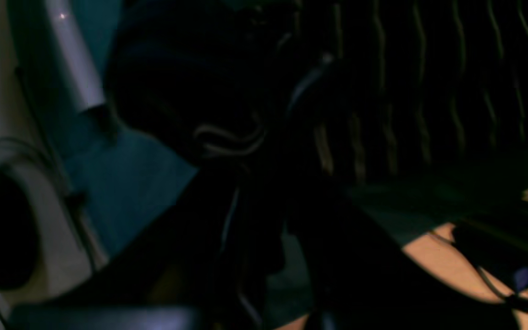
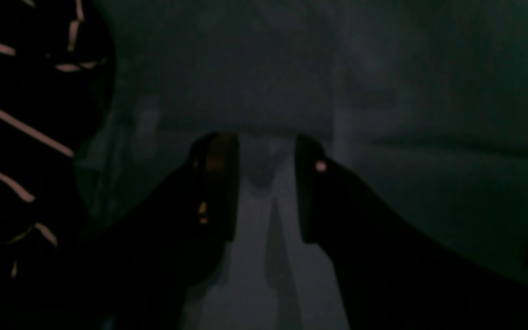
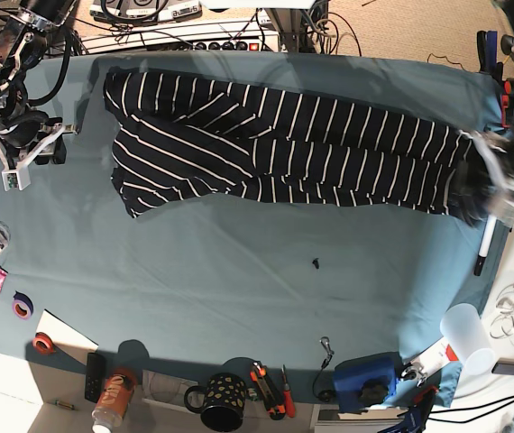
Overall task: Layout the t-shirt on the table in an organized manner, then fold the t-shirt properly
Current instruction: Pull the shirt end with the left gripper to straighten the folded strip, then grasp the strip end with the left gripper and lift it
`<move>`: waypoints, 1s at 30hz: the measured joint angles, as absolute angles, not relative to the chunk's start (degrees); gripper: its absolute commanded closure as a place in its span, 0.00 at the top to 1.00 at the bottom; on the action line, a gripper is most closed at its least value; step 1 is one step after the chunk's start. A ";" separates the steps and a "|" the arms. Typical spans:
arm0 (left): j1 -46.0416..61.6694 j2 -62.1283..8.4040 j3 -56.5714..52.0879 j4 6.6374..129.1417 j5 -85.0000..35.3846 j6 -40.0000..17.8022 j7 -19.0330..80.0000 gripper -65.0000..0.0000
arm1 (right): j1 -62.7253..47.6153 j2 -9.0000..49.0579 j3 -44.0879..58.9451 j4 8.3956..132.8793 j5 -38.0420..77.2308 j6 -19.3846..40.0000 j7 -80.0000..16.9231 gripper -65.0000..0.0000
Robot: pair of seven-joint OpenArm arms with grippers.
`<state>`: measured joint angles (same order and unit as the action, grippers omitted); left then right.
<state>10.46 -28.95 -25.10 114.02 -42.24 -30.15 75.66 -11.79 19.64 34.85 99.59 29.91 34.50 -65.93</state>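
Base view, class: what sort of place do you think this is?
Probably a robotics lab or workshop: a teal-draped table with a striped t-shirt between two robot arms, cables and electronics behind, tape rolls and cutters at the edge.

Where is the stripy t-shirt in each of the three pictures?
Base view: the t-shirt lies stretched across the far half of the table.
Left wrist view: it fills the upper right, dark, with wavy pale stripes.
Right wrist view: only a bit shows at the left edge.
Shared landmark: the thin white stripes, and the teal table under them.
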 measured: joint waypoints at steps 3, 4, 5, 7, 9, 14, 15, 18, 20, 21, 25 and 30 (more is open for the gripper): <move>9.76 -27.81 -18.37 115.98 -35.62 -27.83 72.77 0.00 | -11.79 19.64 34.85 99.59 29.91 34.50 -65.95 0.32; 9.23 -27.57 -16.01 115.96 -34.13 -27.16 72.79 0.00 | -11.79 19.64 34.85 99.59 29.89 34.50 -65.98 0.32; 8.86 -27.18 -13.69 115.90 -32.60 -26.52 72.82 0.00 | -11.79 19.64 34.85 99.59 29.87 34.50 -65.98 0.32; 8.16 -25.58 -9.74 115.87 -29.67 -25.91 72.86 0.00 | -11.79 19.64 34.85 99.59 29.91 34.50 -65.98 0.32; 7.40 -23.53 -6.83 115.87 -26.81 -24.77 72.05 0.00 | -11.79 19.64 34.85 99.59 29.89 34.50 -66.00 0.32; 5.82 -18.98 -2.98 115.87 -22.94 -23.35 71.53 0.00 | -11.77 19.64 34.85 99.59 29.87 34.50 -65.98 0.32; 5.82 -18.17 -2.46 115.87 -22.96 -23.33 71.50 0.00 | -11.79 19.64 34.85 99.59 29.91 34.50 -65.98 0.32; 5.74 -15.73 -0.62 115.87 -22.96 -23.33 71.55 0.00 | -11.79 19.64 34.85 99.59 29.87 34.50 -65.98 0.32; 5.69 -14.33 0.80 115.87 -22.94 -23.33 71.50 0.00 | -11.79 19.64 34.85 99.59 29.87 34.50 -65.98 0.32; 5.69 -13.78 1.67 115.87 -22.50 -23.33 71.48 0.00 | -11.79 19.64 34.85 99.59 29.89 34.50 -65.98 0.32; 5.69 -11.22 5.67 115.85 -17.98 -22.04 71.05 0.00 | -11.79 19.64 34.85 99.59 29.87 34.50 -65.98 0.32; 5.69 -9.50 10.76 114.89 -12.62 -21.39 70.78 0.00 | -11.79 19.64 34.85 99.59 29.89 34.50 -65.98 0.32</move>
